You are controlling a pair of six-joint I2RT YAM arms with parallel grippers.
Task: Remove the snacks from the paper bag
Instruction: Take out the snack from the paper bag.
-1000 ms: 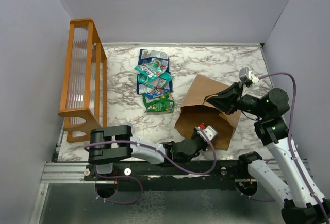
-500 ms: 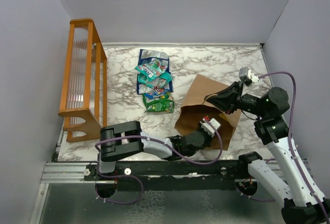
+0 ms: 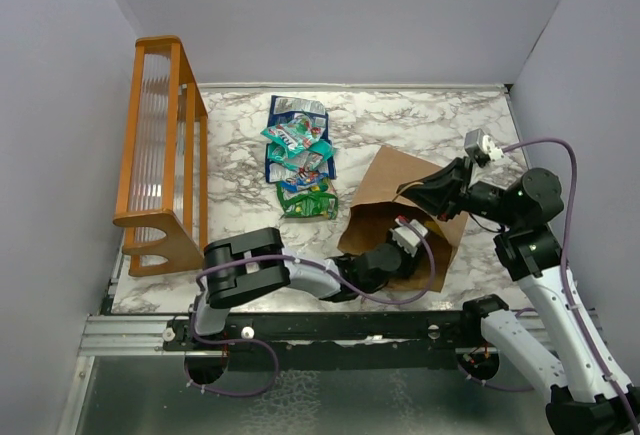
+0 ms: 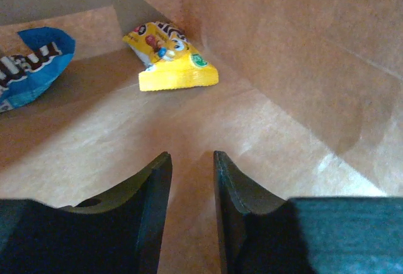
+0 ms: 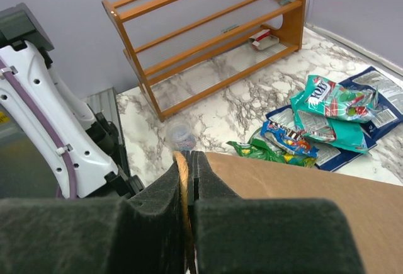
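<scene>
The brown paper bag (image 3: pixel 400 180) lies on its side at the right, mouth toward the near edge. My right gripper (image 3: pixel 412 195) is shut on its thin twisted handle (image 5: pixel 182 179) at the upper rim and holds the mouth up. My left gripper (image 4: pixel 192 157) is inside the bag, open with a narrow gap and empty. Ahead of it on the bag's floor (image 4: pixel 283 160) lie a yellow packet (image 4: pixel 173 60) and a blue packet (image 4: pixel 31 66) at the far end. Several packets (image 3: pixel 298 155) lie piled on the table left of the bag; they also show in the right wrist view (image 5: pixel 334 107).
An orange wooden rack (image 3: pixel 160 155) stands along the left wall. A small clear round cap (image 5: pixel 182 135) sits on the marble near the bag's mouth. Grey walls close the table on three sides.
My left arm has reached forward and right from the table's near edge into the bag's mouth. The right gripper has kept its hold on the bag.
</scene>
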